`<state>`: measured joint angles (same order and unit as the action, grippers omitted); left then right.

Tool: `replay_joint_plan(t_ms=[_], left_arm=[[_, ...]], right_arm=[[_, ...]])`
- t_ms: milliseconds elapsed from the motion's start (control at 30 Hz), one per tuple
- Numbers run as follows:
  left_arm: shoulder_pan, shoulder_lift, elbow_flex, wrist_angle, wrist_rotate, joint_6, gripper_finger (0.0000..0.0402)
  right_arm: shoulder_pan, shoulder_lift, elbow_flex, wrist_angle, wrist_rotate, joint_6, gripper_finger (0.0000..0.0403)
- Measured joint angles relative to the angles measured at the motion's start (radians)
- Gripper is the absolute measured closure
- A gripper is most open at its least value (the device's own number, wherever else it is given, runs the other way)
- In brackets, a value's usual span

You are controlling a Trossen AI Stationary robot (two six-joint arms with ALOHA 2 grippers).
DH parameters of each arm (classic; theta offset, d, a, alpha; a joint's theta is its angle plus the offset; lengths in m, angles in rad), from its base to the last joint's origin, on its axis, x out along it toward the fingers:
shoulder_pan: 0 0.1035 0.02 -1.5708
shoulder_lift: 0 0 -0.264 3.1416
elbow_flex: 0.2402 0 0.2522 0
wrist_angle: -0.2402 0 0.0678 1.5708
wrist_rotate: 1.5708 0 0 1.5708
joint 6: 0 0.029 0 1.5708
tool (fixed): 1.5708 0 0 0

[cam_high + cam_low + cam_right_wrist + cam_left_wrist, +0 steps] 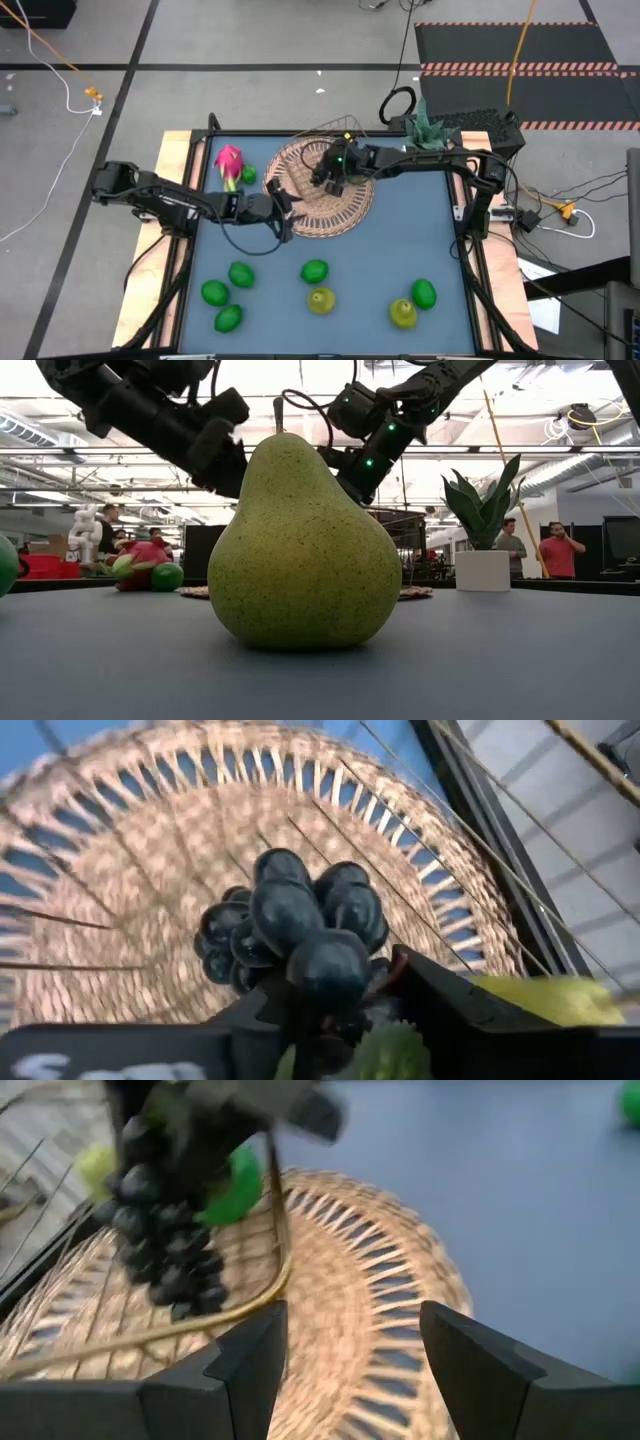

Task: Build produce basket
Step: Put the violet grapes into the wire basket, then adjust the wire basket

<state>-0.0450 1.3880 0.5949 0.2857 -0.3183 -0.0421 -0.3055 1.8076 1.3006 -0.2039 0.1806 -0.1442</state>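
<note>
The copper wire basket (352,128) sits on the round wicker mat (352,210) at the table's far middle; its rim (255,1305) shows in the left wrist view. My right gripper (333,178) is above it, shut on the dark grape bunch (295,935). A lime (238,1185) and a pear (540,1000) seem to lie in the basket. My left gripper (285,210) is open over the mat's left edge and touches nothing. The pink dragon fruit (229,160) and a lime (248,175) lie left of the mat. My right gripper pinches the grape bunch between its two fingers at the bunch's top (330,990), coming from above and pointing down. The grapes (160,1230) hang below the fingers, lifted clear over the basket.
On the near half of the blue table lie several limes (241,274) (315,270) (424,293) and two pears (320,299) (403,313); one pear (300,545) fills the low view. A potted plant (428,130) stands at the far right corner. People stand in the room behind.
</note>
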Motion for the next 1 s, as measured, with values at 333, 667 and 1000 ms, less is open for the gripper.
replay_joint_plan(t_ms=[333, 667, 1000], left_arm=[[0.059, 0.000, 0.000, -0.054, -0.008, -0.066, 0.0170], [0.084, 0.000, 0.000, -0.080, -0.058, -0.076, 0.0170], [0.116, 0.000, 0.000, -0.081, -0.078, -0.076, 0.0170]], right_arm=[[0.025, 0.000, 0.001, 0.072, 0.087, 0.095, 0.0215], [0.038, -0.001, 0.002, -0.024, 0.334, 0.058, 0.0211], [0.127, -0.001, 0.002, -0.030, 0.348, 0.057, 0.0211]])
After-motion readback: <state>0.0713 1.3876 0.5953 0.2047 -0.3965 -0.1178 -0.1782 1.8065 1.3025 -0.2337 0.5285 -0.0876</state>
